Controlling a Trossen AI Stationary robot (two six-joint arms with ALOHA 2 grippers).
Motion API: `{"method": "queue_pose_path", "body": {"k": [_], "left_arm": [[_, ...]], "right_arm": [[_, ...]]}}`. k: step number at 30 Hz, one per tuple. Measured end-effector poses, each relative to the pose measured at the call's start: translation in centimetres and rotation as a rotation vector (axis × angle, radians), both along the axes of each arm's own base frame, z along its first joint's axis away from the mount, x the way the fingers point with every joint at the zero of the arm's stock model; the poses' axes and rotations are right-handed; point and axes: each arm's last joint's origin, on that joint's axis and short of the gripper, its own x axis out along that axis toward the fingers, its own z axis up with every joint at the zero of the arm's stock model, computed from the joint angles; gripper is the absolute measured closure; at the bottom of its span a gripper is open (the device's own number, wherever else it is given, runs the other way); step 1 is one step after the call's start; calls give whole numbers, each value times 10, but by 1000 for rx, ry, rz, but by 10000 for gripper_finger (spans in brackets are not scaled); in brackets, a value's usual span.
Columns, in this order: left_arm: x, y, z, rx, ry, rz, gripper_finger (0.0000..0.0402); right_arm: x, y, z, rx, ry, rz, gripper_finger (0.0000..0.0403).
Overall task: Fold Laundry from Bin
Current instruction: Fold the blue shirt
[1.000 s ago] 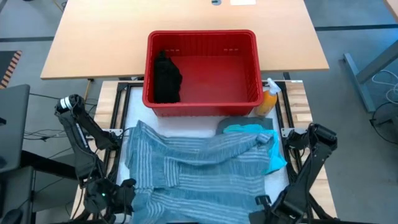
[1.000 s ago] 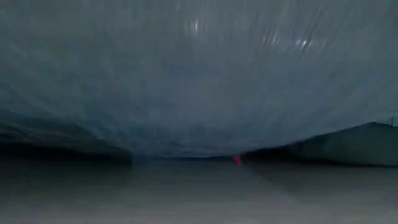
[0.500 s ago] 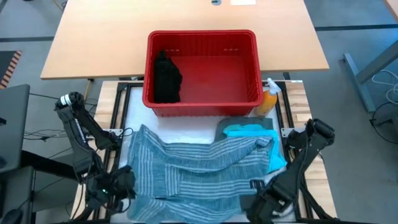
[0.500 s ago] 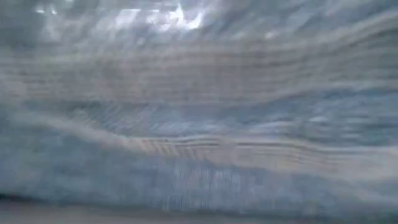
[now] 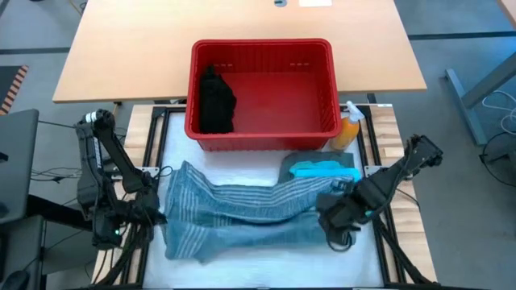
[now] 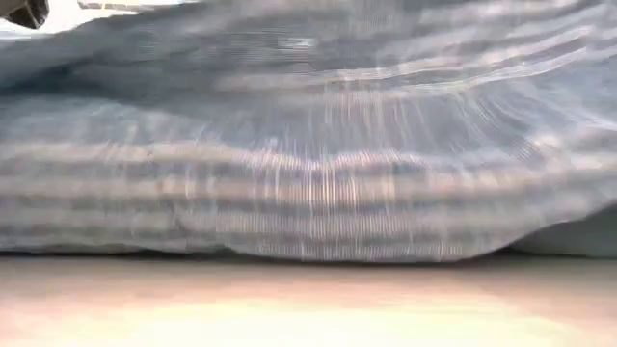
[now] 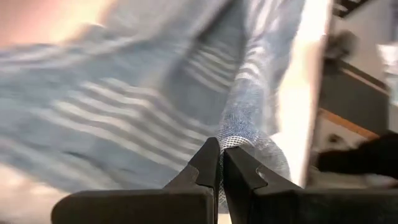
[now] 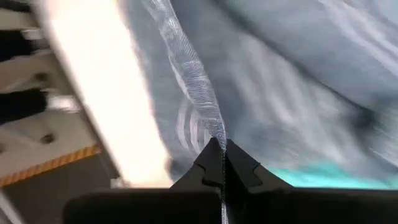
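Pinching the blue-grey striped cloth (image 5: 242,216) at both ends: my left gripper (image 7: 219,163) is clamped on one edge, my right gripper (image 8: 221,155) on the other, cloth stretched between them, the bin (image 5: 262,133) just beyond.

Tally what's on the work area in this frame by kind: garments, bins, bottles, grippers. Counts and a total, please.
Garments: 4 – striped cloth, teal garment, dark grey garment under the teal one, black garment in the bin
Bins: 1 – red bin
Bottles: 1 – orange spray bottle
Grippers: 2 – left gripper and right gripper, each shut on the striped cloth
Total: 8
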Motion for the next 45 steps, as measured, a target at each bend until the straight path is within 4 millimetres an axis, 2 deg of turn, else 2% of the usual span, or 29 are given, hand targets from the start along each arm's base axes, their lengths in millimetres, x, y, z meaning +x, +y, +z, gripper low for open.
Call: {"method": "queue_pose_path", "body": {"k": [8,11,18,24,28,37,41,45], "left_arm": [[-10,55,5,242,-43,196,401],[-8,66,6,310,-24,239,401],[1,77,4,419,38,241,401],[10,83,-29,489,187,241,401],[14,87,-50,527,222,260,401],[30,87,-70,484,172,325,401],[34,90,-73,492,229,358,384],[34,98,-73,472,335,390,342]], "right_arm": [[-9,-31,2,-36,27,-113,386],[-7,-42,-5,-49,19,-181,386],[3,-68,-21,-101,70,-257,386],[8,-88,-22,-99,84,-318,385],[9,-97,-22,-109,105,-320,385],[14,-118,-23,-124,111,-318,383],[15,-127,-23,-125,114,-334,355],[16,-139,-23,-134,120,-276,311]]}}
